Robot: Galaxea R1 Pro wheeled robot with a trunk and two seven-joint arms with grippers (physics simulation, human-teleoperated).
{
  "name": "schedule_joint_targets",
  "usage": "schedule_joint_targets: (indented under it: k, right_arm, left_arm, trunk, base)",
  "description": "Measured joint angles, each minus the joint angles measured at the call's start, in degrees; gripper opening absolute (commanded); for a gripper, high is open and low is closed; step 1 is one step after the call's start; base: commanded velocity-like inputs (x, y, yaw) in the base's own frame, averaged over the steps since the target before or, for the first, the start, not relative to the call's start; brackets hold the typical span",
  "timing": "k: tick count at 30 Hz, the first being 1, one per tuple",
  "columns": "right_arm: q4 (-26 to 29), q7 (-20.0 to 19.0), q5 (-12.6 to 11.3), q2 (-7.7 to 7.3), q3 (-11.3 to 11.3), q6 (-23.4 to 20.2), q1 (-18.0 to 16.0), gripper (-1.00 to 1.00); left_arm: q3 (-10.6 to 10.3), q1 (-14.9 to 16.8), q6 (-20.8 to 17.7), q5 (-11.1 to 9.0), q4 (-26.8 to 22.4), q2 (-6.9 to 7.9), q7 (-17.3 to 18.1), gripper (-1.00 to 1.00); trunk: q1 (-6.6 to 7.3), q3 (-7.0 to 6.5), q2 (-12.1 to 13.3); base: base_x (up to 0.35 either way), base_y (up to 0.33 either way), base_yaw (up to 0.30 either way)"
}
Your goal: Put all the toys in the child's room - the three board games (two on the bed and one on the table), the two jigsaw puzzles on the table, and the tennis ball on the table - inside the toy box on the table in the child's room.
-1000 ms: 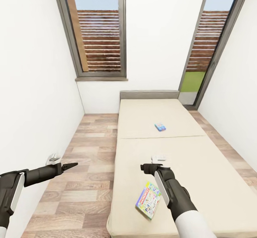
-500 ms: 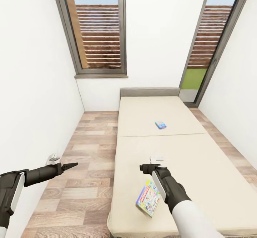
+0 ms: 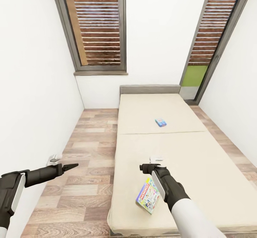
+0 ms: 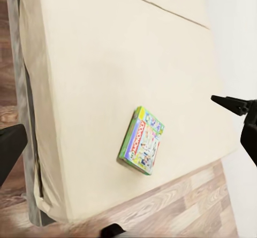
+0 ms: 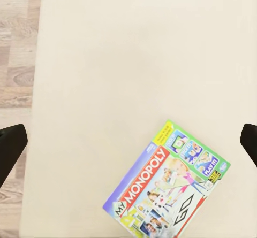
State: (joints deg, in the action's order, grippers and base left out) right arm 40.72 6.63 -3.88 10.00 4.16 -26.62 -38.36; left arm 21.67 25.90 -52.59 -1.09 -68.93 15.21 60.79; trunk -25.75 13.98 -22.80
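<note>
Jaws on my right gripper [image 3: 145,167] are spread wide, hanging over the bed [image 3: 200,159] with nothing in them. Big green-edged board game [image 3: 147,195] lies flat near the bed's near edge, just under that arm; small blue board game [image 3: 160,122] sits further up the mattress. Left gripper [image 3: 71,166] is out over the wood floor [image 3: 89,152], can't tell its jaws.

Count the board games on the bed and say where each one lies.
2. The larger board game lies near the foot of the bed, close to its left edge, beside the right gripper. The small blue board game lies further up, toward the headboard.
</note>
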Motion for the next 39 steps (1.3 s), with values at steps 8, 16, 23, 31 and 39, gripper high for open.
schedule_joint_targets:
  k: [8, 16, 23, 31, 39]
  right_arm:
    - [0.2, 0.5, 0.1, 0.00, 0.3, -0.1, 0.1, 1.00]
    - [0.4, 1.6, -0.1, 0.00, 0.4, -0.2, 0.1, 1.00]
    - [0.5, 1.8, 0.0, 0.00, 0.3, -0.1, 0.1, 1.00]
    - [0.4, 1.8, -0.1, 0.00, 0.2, -0.2, 0.0, 1.00]
    - [-0.2, 1.8, -0.1, 0.00, 0.0, -0.9, -4.1, 1.00]
  left_arm:
    - [0.3, -0.6, 0.0, 0.1, 0.3, 0.28, 0.4, 1.00]
    - [0.2, -0.6, 0.0, 0.1, 0.2, 0.33, 0.4, 1.00]
    - [0.3, -0.6, 0.0, 0.1, -0.2, 0.41, 0.4, 1.00]
    - [-0.2, -0.6, 0.0, 0.0, -0.3, 0.20, 0.1, 1.00]
    - [0.1, -0.6, 0.0, 0.1, -0.3, 0.27, 0.3, 1.00]
  trunk:
    - [0.00, 0.75, 0.0]
    - [0.00, 1.51, 0.0]
    - [0.00, 2.16, 0.0]
    - [0.00, 2.92, 0.0]
    - [0.00, 3.66, 0.0]
  base:
    - [0.000, 0.000, 0.000]
    - [0.000, 0.000, 0.000]
    - [0.000, 0.000, 0.000]
    - [0.000, 0.000, 0.000]
    - [0.000, 0.000, 0.000]
